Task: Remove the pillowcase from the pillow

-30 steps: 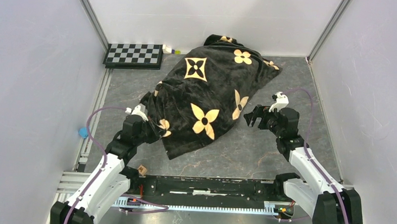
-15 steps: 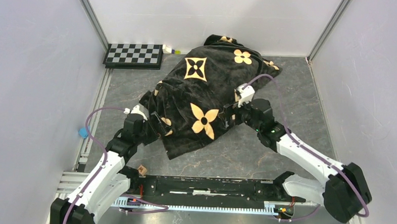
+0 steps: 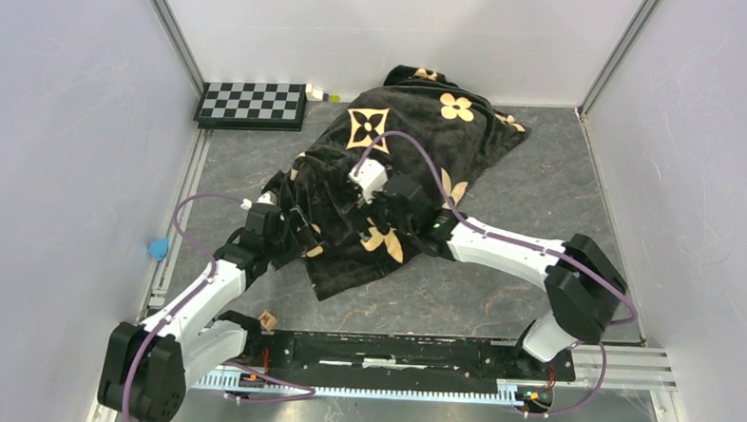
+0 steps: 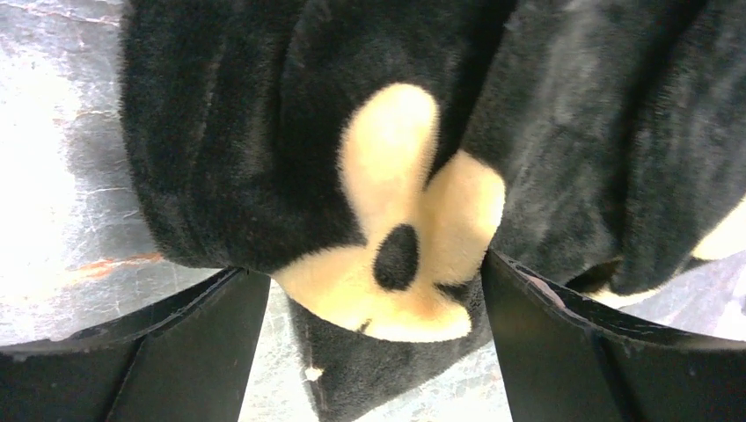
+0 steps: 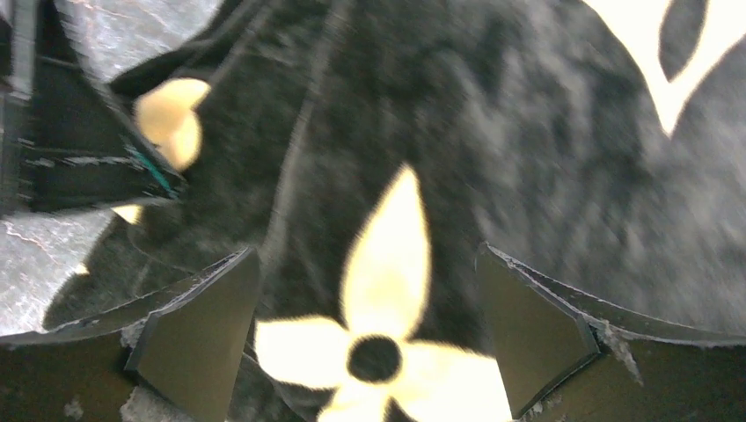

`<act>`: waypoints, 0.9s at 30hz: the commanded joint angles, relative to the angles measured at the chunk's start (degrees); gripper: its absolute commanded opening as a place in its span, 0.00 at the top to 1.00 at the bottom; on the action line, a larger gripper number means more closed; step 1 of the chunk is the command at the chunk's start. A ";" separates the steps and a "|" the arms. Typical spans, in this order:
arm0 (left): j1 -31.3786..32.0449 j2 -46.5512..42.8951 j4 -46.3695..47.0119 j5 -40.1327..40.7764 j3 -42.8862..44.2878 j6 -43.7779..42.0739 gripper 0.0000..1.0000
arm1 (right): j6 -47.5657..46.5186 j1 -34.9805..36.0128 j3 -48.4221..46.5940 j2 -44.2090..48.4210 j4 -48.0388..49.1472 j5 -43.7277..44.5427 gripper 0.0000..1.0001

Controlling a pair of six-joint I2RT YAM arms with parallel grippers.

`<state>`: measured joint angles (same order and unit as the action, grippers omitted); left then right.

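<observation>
The black pillowcase (image 3: 406, 146) with tan flowers lies bunched across the middle of the table, and the pillow is hidden inside it. My left gripper (image 3: 299, 231) stands open at the cloth's near-left edge. In the left wrist view a fold of pillowcase (image 4: 352, 132) bearing a flower sits between the spread fingers (image 4: 176, 352), and the left gripper (image 4: 374, 352) grips nothing. My right gripper (image 3: 343, 202) reaches leftward over the cloth, open. Seen from the right wrist, the right gripper (image 5: 369, 343) hovers above a flower on the pillowcase (image 5: 528, 132), with the left gripper (image 5: 79, 149) at upper left.
A black-and-white checkerboard (image 3: 251, 103) lies at the back left with a small white item (image 3: 321, 95) beside it. A blue object (image 3: 157, 249) sits by the left rail and a small wooden cube (image 3: 268, 319) near the front rail (image 3: 392, 350). Grey walls close in both sides.
My left gripper has opened and let go of the pillowcase's edge. The right arm has swung left from the cloth's right side to above its near-left part.
</observation>
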<state>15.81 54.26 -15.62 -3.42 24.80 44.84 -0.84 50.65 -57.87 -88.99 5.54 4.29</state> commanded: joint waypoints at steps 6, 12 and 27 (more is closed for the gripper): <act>-0.96 7.44 3.92 3.89 3.23 5.49 0.07 | -6.75 6.41 -14.45 -12.33 -4.13 11.88 0.08; -1.02 10.43 8.32 0.09 3.73 5.15 0.41 | -6.74 6.52 -14.79 -15.49 -2.81 13.85 0.18; -1.31 5.52 4.47 2.01 0.64 6.84 0.98 | -4.26 -0.73 -8.29 -6.92 -2.04 24.71 0.86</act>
<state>14.83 61.12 -11.75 -2.04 26.94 49.71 -6.28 54.08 -69.25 -102.54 1.43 25.39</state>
